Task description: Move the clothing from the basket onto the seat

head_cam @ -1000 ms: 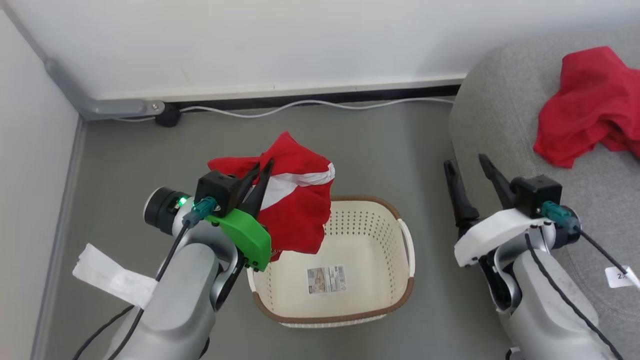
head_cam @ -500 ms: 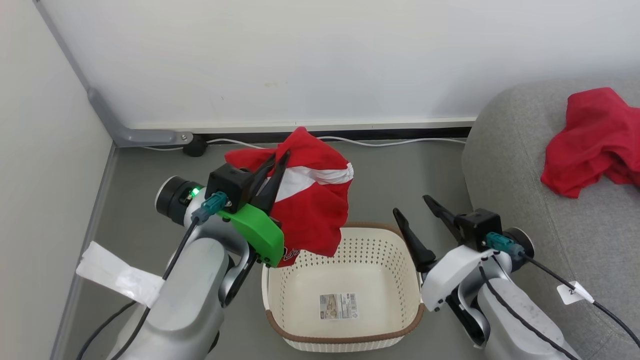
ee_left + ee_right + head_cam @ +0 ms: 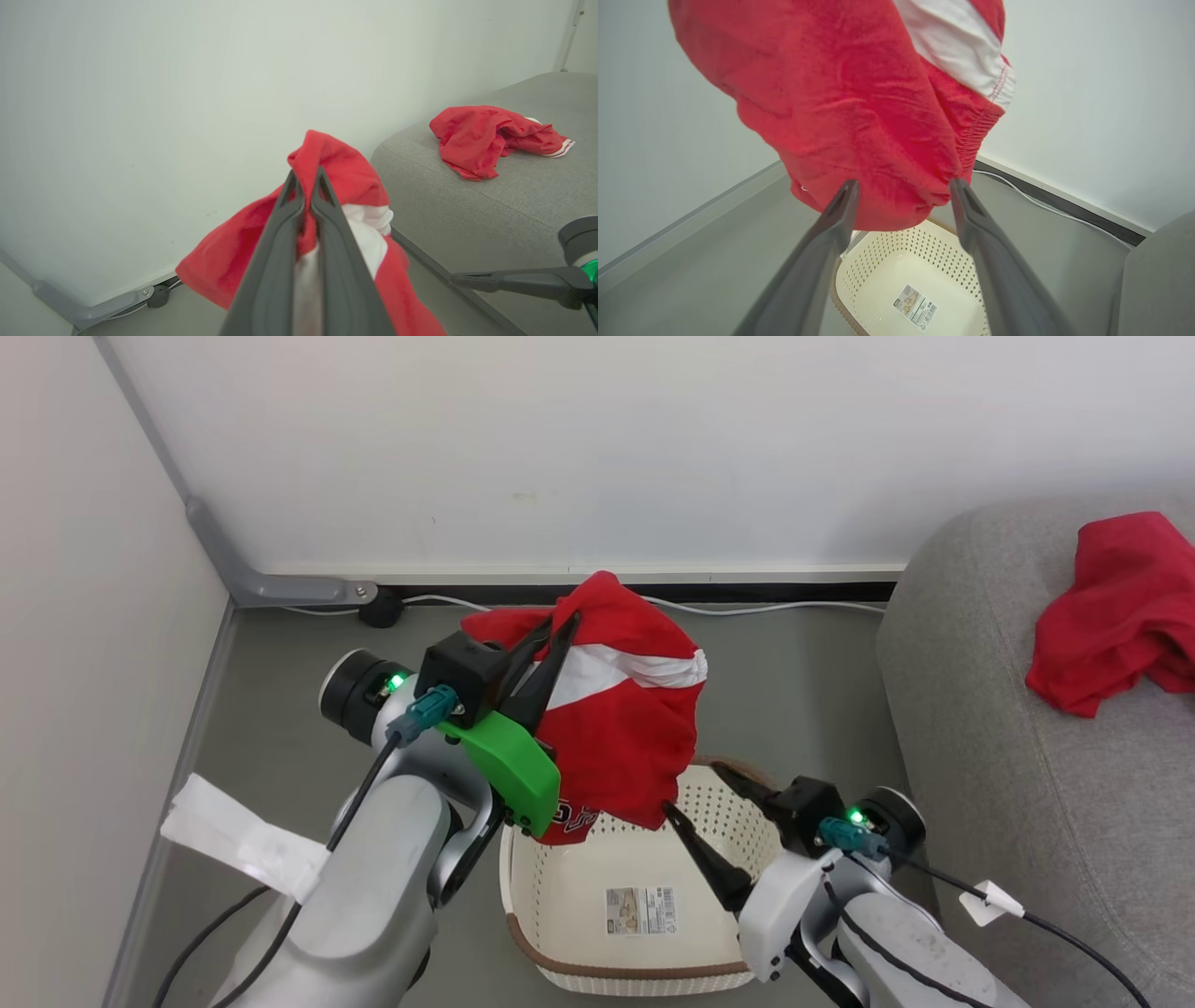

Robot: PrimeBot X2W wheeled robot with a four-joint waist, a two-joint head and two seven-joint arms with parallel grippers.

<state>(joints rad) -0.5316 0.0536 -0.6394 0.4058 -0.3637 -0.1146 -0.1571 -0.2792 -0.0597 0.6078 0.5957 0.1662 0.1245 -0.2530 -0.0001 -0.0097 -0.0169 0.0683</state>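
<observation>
My left gripper [image 3: 558, 623] is shut on a red garment with a broad white band, the clothing [image 3: 625, 728], and holds it in the air above the basket's far left corner. The cream perforated basket [image 3: 560, 905] with a brown rim sits on the floor, with nothing but a sticker [image 3: 639, 908] inside. My right gripper [image 3: 691, 787] is open, its fingertips at the hanging garment's lower edge [image 3: 850, 107]. A second red garment [image 3: 1111, 616] lies crumpled on the grey seat [image 3: 1027, 784] at the right. In the left wrist view my left gripper [image 3: 306, 173] pinches the fabric [image 3: 345, 172].
A white wall with a dark baseboard runs behind the basket, and a white cable [image 3: 794, 609] lies along it. A grey conduit [image 3: 280, 588] sits in the left corner. Grey floor [image 3: 822, 681] separates the basket from the seat.
The camera has shifted. My right arm has swung left from beside the seat to the hanging garment over the basket. My left gripper keeps its hold on the garment.
</observation>
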